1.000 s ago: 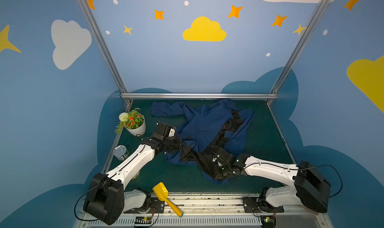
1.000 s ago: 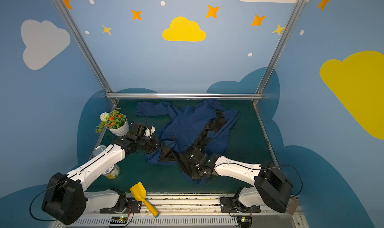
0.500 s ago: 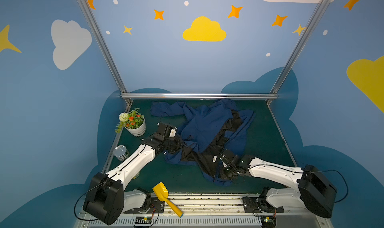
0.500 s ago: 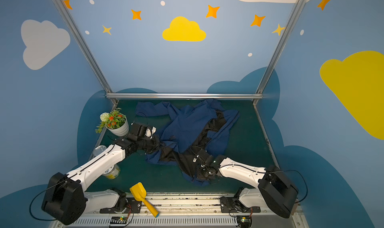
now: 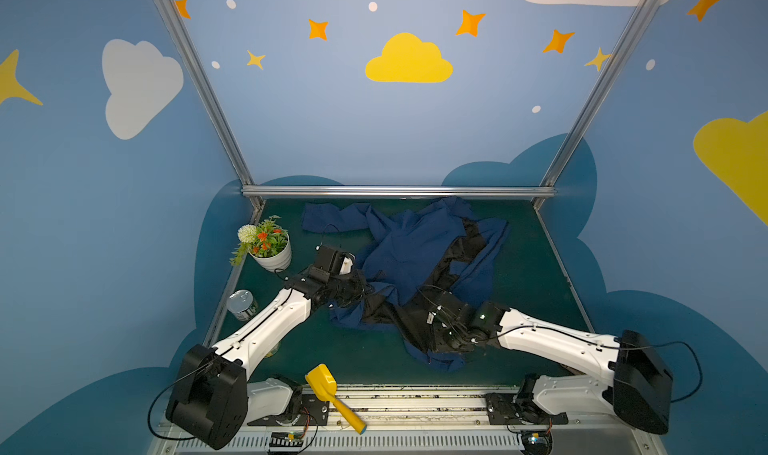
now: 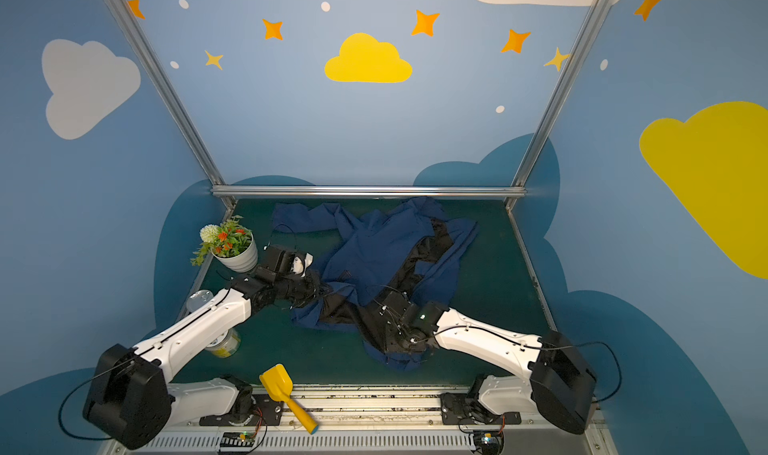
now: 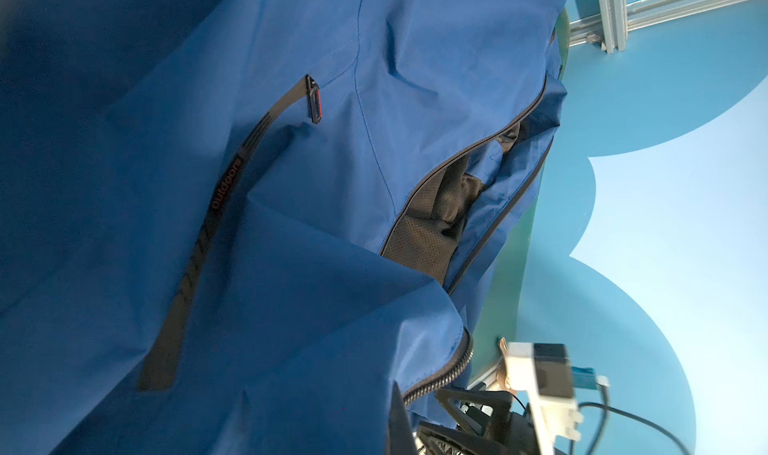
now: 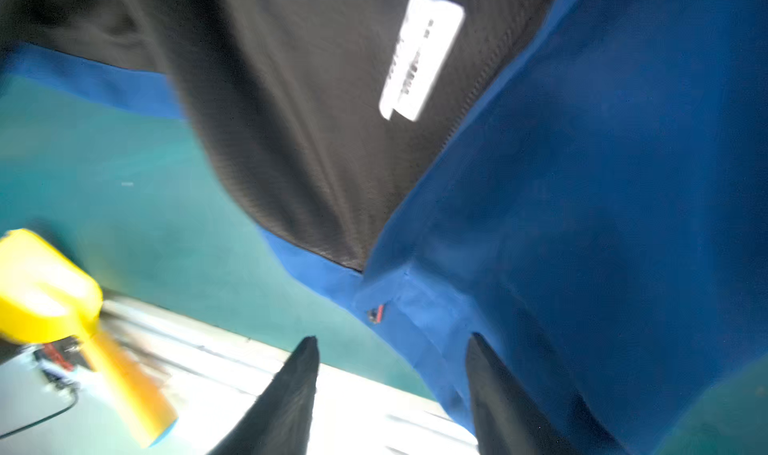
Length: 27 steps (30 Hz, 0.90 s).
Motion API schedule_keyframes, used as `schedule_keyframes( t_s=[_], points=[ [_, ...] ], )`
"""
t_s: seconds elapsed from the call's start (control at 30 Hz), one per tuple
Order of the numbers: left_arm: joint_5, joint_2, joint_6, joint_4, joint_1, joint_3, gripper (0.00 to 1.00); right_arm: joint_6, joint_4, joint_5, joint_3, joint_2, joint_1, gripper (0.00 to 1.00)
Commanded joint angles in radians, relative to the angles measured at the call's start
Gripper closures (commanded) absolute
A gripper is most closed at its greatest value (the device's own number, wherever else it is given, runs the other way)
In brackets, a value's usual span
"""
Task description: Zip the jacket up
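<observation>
Navy fabric of the jacket (image 5: 407,249) is lying crumpled on the green table (image 5: 528,266), front gaping, black lining (image 5: 467,247) showing; no zipping is done yet. The left claw (image 5: 356,293) is pinching its edge tight. The right claw (image 8: 390,345) is hovering wide at the bottom hem (image 8: 415,307), gripping nothing.

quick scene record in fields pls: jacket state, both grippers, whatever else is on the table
jacket: crumpled on the green table, front unzipped, black lining showing
left gripper: shut on the jacket's left edge
right gripper: open, fingers apart at the near hem
other items: potted plant, tin can, yellow scoop by the front rail
task: zipper not yet joined
</observation>
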Motion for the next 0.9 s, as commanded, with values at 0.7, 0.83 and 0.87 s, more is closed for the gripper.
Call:
schedule_keyframes(
  t_s=[0.7,0.83,0.87],
  points=[
    [-0.021,-0.025,0.003,0.001,-0.006,-0.021,0.97,-0.003,-0.082,0.057,0.088,0.219,0.065,0.72],
    [-0.020,-0.022,0.001,0.005,-0.006,-0.021,0.97,0.001,-0.097,0.064,0.084,0.203,0.065,0.81],
    [-0.021,-0.021,0.001,0.006,-0.006,-0.021,0.97,0.001,-0.102,0.064,0.083,0.203,0.065,0.82]
  ],
)
